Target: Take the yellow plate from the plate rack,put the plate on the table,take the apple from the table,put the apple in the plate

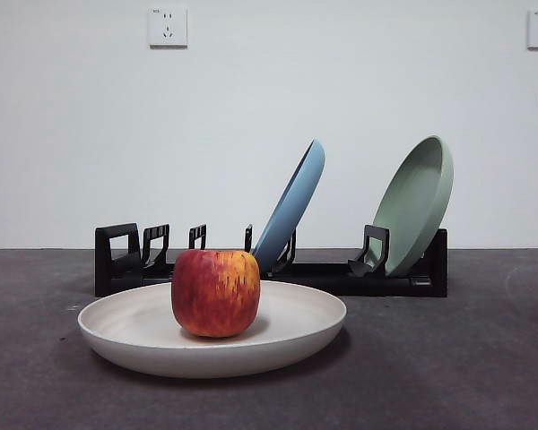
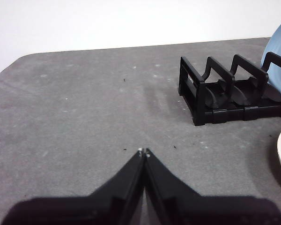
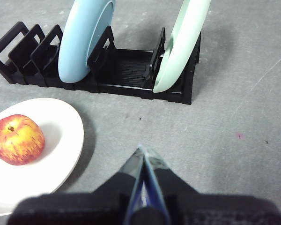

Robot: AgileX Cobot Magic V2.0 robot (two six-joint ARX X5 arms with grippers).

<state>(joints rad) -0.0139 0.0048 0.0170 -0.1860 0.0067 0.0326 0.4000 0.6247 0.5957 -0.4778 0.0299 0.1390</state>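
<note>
Front view, lower left of centre: apple (image 1: 216, 293) sits in yellow plate (image 1: 287, 336), flat on table (image 1: 466, 358). Behind, plate rack (image 1: 117, 260) holds blue plate (image 1: 291, 208) centre, green plate (image 1: 417, 202) right. Left gripper (image 2: 144, 152) pinched closed, empty, over bare table; right gripper (image 3: 141, 151) likewise, beside the yellow plate. Task looks done; next move is just parking both arms.

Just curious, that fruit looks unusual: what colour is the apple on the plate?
The apple is red with yellow-orange streaks, clearest in the front view.
</note>
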